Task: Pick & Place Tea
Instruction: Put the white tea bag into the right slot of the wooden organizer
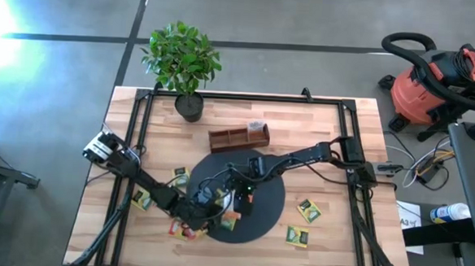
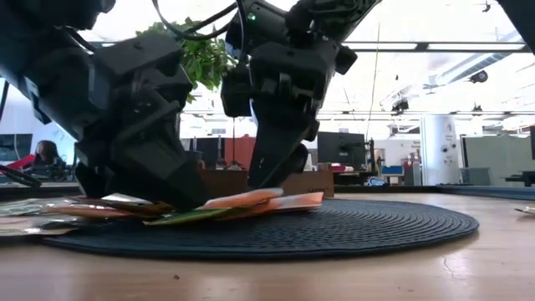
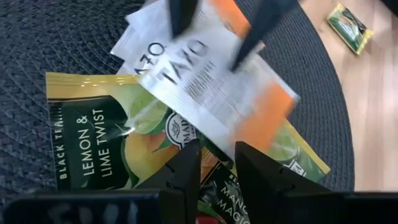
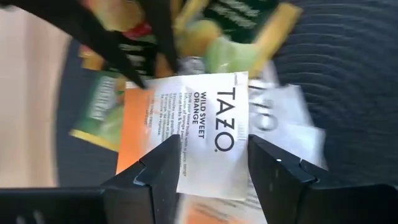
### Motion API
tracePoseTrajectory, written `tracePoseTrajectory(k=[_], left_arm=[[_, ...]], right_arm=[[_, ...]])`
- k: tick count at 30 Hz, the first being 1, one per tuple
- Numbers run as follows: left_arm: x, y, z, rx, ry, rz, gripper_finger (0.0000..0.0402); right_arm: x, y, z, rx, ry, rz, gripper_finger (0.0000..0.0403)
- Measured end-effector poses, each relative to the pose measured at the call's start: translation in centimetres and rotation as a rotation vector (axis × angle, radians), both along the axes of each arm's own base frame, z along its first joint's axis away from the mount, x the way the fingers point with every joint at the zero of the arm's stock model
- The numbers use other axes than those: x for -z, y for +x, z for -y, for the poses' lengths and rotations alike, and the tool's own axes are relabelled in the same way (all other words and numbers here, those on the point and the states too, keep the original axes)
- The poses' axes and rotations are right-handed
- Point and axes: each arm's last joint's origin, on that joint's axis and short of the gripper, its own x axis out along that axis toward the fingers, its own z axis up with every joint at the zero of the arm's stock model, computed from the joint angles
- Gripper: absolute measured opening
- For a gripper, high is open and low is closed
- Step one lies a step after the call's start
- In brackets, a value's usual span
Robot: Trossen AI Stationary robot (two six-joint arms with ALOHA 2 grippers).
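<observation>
I see right gripper [image 4: 208, 165] open astride the Tazo sachet [image 4: 211, 134]; left gripper [image 3: 217, 168] half-open, empty, near the mat's [image 1: 270, 208] centre. Risk: overlapping sachets lift together.

I'm working in what looks like an open-plan lab or office: a grey tiled floor [image 1: 53, 74], a red shop vacuum [image 1: 435, 86] right of the wooden bench [image 1: 334, 162], monitors [image 2: 338, 149] and a seated person [image 2: 38, 157] far behind, under ceiling lights.
</observation>
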Motion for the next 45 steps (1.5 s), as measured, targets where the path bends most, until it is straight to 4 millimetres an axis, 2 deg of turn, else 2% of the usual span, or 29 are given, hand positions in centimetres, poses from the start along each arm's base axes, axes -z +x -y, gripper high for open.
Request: tracePoseTrajectory(k=[16,25,35,41,45], left_arm=[[0.0,0.4,-0.9,-0.028,0.039,-0.001,0.0083],[0.0,0.4,-1.1,-0.065,0.070,0.014,0.0083],[0.0,0.4,-1.1,-0.077,0.081,0.019,0.0083],[-0.5,0.4,-1.2,-0.075,0.075,0.033,0.0083],[-2.1,0.2,-1.2,-0.071,0.054,0.079,0.0083]], right_arm=[[-1.2,0.7,0.1,0.040,0.111,0.004,0.0166],[-1.5,0.8,0.4,0.102,0.280,-0.071,0.0101],[-1.5,0.8,0.5,0.139,0.262,-0.075,0.0014],[-1.5,0.8,0.5,0.117,0.235,-0.055,0.0008],[-2.2,0.7,0.5,0.077,0.216,-0.017,0.0008]])
